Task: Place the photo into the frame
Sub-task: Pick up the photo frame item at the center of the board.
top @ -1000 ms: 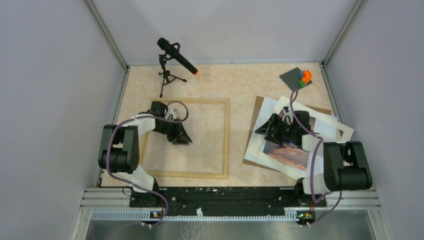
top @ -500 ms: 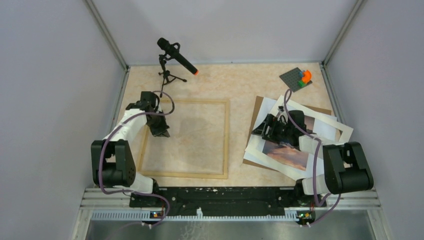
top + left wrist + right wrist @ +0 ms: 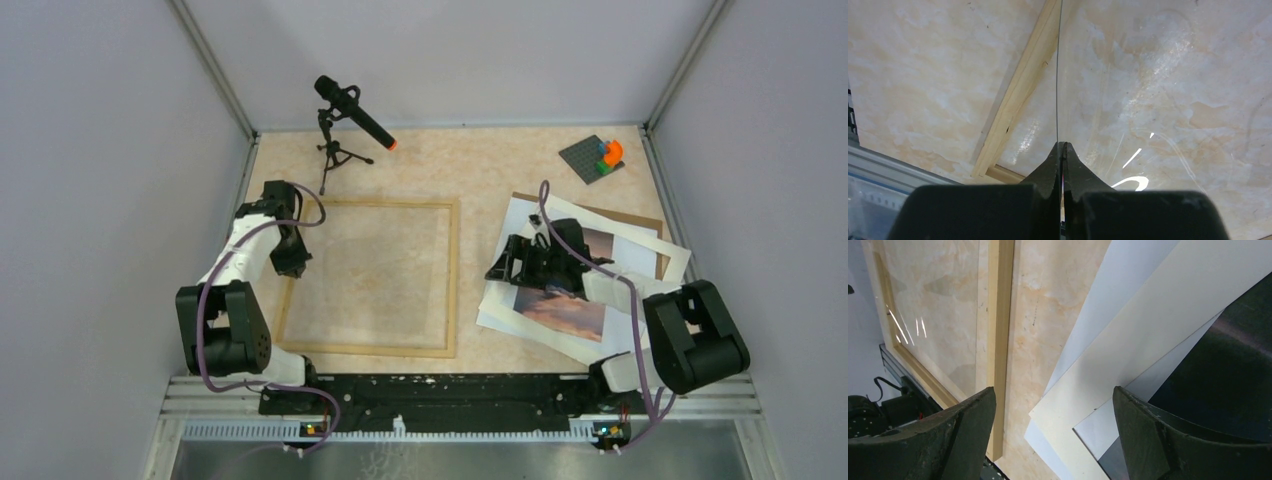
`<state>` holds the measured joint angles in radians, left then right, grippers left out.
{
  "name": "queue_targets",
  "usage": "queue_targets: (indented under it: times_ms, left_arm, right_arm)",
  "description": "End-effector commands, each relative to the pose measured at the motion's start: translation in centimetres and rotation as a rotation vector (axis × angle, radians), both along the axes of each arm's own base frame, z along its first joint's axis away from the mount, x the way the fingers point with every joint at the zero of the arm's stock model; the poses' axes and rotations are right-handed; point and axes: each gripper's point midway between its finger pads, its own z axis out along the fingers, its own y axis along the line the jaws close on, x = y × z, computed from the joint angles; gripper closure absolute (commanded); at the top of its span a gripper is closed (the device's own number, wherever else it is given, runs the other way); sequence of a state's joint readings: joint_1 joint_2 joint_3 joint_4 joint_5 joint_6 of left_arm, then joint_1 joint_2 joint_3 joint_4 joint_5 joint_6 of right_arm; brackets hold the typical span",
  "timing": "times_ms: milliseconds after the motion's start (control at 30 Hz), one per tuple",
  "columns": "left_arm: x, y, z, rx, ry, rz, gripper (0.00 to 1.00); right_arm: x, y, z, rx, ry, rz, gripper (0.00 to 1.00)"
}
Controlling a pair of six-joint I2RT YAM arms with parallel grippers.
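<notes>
Two pincers are seen: the left pincer [image 3: 1062, 150] is closed on what seems a clear pane [image 3: 1057, 75] at the frame [image 3: 452, 270], while the right pincer [image 3: 498, 269], wide open and empty, is held nearer the photo [image 3: 560, 312], which is laid just right of the frame.

The left arm [image 3: 243, 258] rises from its near base and reaches toward the far left, wrist tipped down, its jaws pressed fully together. The right arm [image 3: 612, 290] stretches low and leftward from its folded elbow, its jaws spread wide apart.
</notes>
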<state>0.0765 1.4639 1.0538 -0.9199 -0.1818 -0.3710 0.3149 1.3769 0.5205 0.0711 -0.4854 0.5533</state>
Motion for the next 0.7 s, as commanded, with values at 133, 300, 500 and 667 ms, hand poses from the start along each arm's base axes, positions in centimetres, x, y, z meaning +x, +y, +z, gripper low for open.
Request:
queue_targets:
  times_ms: [133, 300, 500, 667]
  left_arm:
    - [0.1, -0.3, 1.1, -0.019, -0.032, -0.052, 1.00]
    - [-0.2, -1.3, 2.1, -0.076, -0.030, -0.041, 1.00]
    - [-0.6, -2.3, 3.1, -0.125, -0.042, -0.054, 1.00]
    - [-1.0, -2.1, 3.3, -0.113, -0.032, -0.055, 1.00]
  right_arm:
    - [1.3, 1.0, 0.3, -0.101, -0.037, 0.012, 0.15]
    - [2.7, -1.5, -1.0, -0.288, -0.019, -0.068, 0.14]
    - [4.0, -4.1, -0.3, -0.455, -0.067, -0.139, 0.14]
    - [4.6, -1.0, 3.7, -0.416, -0.140, -0.111, 0.13]
